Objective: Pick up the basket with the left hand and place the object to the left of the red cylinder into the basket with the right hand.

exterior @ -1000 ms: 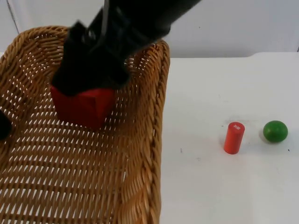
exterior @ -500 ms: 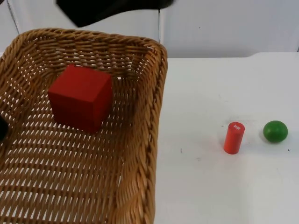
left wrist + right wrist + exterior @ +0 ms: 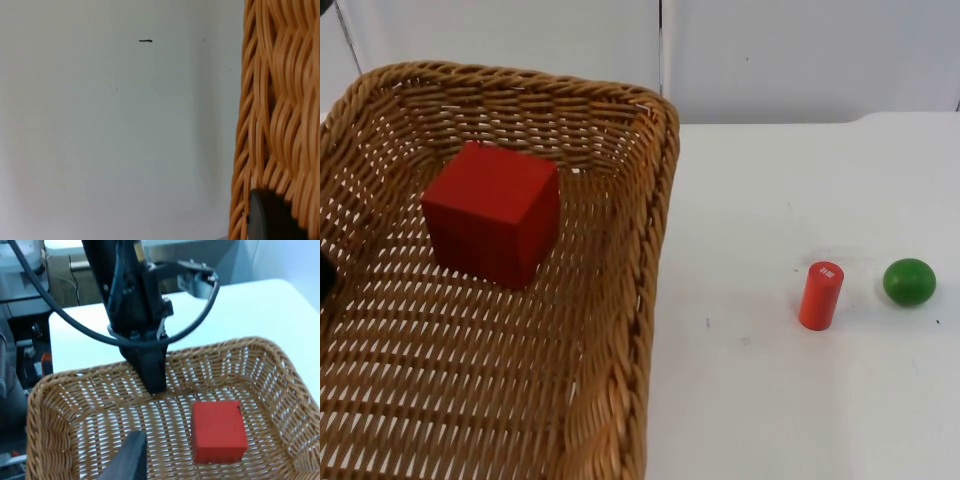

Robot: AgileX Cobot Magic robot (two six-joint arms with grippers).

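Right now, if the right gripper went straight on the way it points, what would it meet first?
Probably the woven floor of the basket, beside the red cube lying in it. The right gripper's fingertip aims down into the basket; depth is unclear.

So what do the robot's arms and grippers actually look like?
The left arm is black and boxy, narrowing to a slim black left gripper on the wicker basket's rim; its fingertip is rounded and matte black. The right gripper, above the basket, shows as a flat dark grey wedge.
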